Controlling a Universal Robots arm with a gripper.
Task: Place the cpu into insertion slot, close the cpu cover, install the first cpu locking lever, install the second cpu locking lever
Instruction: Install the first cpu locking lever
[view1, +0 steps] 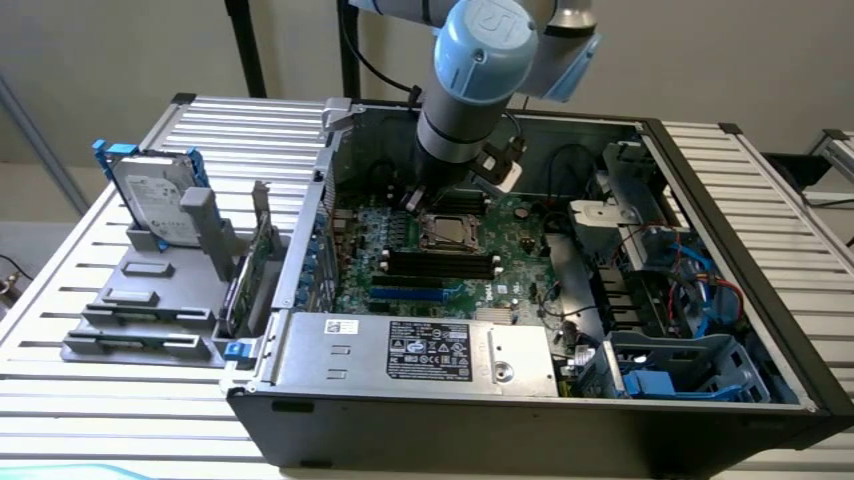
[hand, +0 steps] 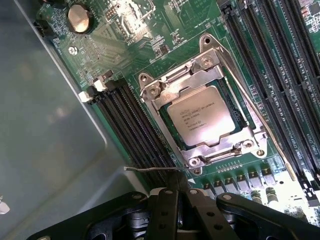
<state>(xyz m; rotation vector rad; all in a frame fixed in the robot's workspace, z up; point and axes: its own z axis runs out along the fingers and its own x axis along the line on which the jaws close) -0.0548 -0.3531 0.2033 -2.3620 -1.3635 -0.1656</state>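
Slatted tabletop (view1: 787, 240) carries the open case (view1: 534, 420): cpu (hand: 200, 116) sits in the slot (hand: 234, 111) under the lowered cover (hand: 165, 92), claw (hand: 177, 197) clenched just beside an unhooked lever (hand: 150, 169), which could slip off and spring back, scraping the board (hand: 150, 30).

The cpu (hand: 200, 119) had a silvery-grey metal top, matt beside the brighter, shinier metal of the cpu cover (hand: 172, 90). The green board (hand: 125, 45) looked glossy and lacquered; the memory slots (hand: 132, 125) were black plastic; the lever (hand: 150, 169) was bare wire.
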